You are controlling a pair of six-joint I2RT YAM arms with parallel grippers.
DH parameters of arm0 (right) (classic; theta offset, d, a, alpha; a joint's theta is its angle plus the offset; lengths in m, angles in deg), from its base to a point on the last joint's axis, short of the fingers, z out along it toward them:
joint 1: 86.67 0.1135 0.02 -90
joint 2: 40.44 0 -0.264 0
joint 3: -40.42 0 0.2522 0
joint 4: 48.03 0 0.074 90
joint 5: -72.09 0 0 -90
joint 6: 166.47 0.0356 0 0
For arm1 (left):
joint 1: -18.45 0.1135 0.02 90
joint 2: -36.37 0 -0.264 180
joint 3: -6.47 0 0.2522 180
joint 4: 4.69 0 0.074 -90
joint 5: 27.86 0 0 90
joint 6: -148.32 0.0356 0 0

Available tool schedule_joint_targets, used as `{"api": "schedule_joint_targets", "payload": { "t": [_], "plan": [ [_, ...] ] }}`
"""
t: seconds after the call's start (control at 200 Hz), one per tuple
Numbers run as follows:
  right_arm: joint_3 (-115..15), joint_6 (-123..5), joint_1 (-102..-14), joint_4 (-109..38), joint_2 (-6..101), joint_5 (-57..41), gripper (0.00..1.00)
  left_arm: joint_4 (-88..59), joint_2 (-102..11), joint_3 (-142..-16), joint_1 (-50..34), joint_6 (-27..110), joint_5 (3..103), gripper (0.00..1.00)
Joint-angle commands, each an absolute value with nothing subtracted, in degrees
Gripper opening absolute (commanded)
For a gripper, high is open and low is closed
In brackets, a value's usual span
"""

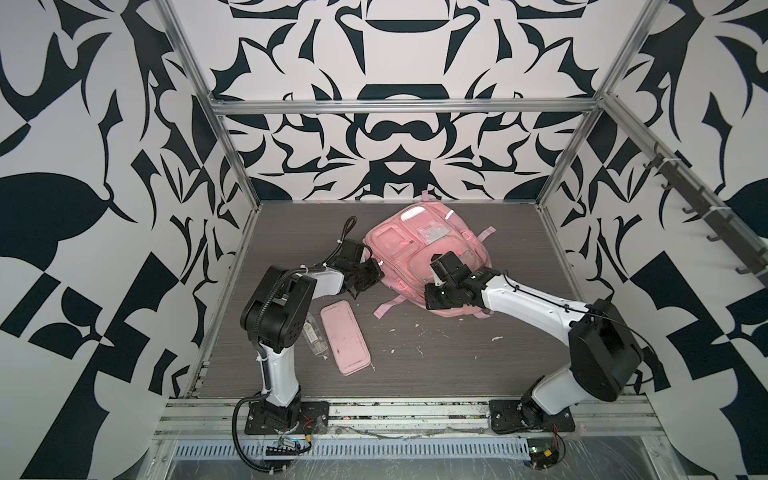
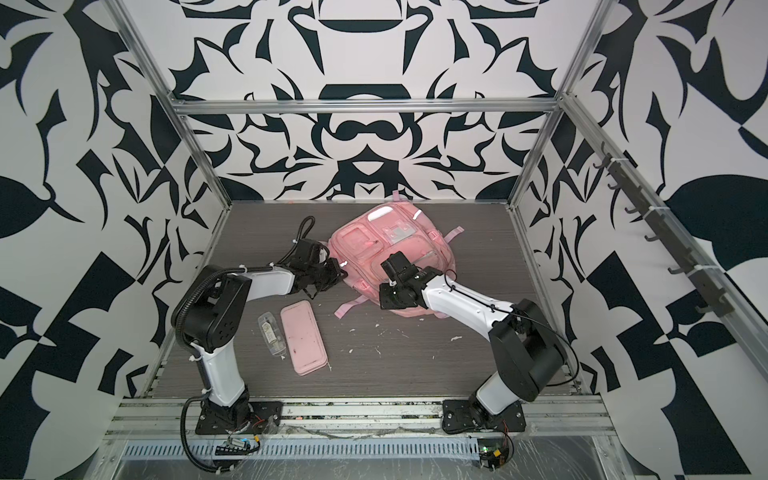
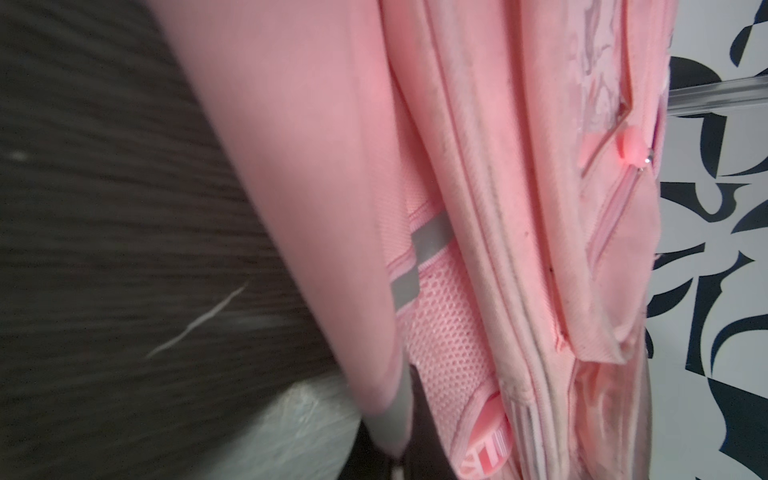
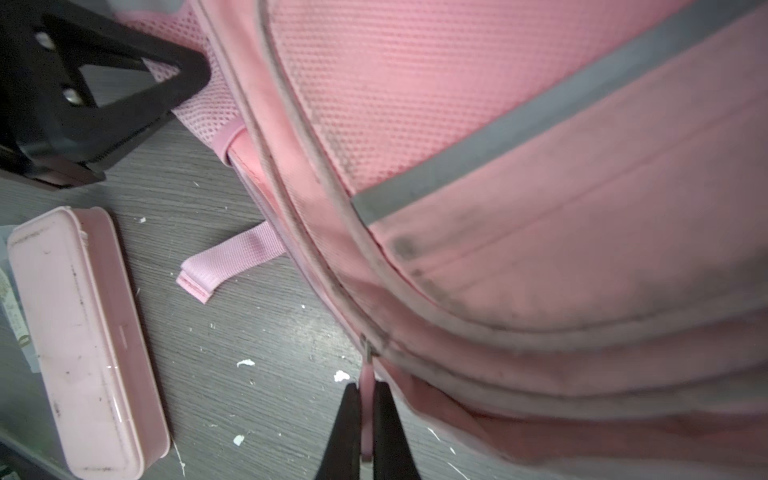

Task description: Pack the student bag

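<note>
Top views: student bag (image 1: 409,249), table (image 1: 436,368), walls (image 1: 291,137)

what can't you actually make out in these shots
- student bag inside: fabric covers it in every view.
- left tool tips: hidden under its wrist in both top views; left wrist view blurred, grip unclear.
- clear container label: too small in top views.

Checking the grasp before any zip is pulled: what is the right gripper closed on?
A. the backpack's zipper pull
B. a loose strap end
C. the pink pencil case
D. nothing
A: in the right wrist view the right gripper pinches the pink zipper pull of the student bag.
</note>
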State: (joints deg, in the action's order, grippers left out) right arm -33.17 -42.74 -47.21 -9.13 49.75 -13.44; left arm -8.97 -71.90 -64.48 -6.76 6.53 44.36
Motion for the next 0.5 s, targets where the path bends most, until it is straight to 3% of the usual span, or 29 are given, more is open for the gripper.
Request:
{"api": "schedule_joint_targets", "payload": {
  "t": [0.0, 0.495],
  "plan": [
    [-37.84, -41.81, -44.63, -16.97, 50.84, -13.11, 0.00, -8.63, -70.33, -63.27, -8.55, 5.17, 40.65, 0.00],
    [-51.39, -42.45, -44.00, -17.54, 62.20, -13.69, 0.00, -6.46, -68.32, -59.28, -9.03, 3.69, 41.70, 0.00]
  ]
}}
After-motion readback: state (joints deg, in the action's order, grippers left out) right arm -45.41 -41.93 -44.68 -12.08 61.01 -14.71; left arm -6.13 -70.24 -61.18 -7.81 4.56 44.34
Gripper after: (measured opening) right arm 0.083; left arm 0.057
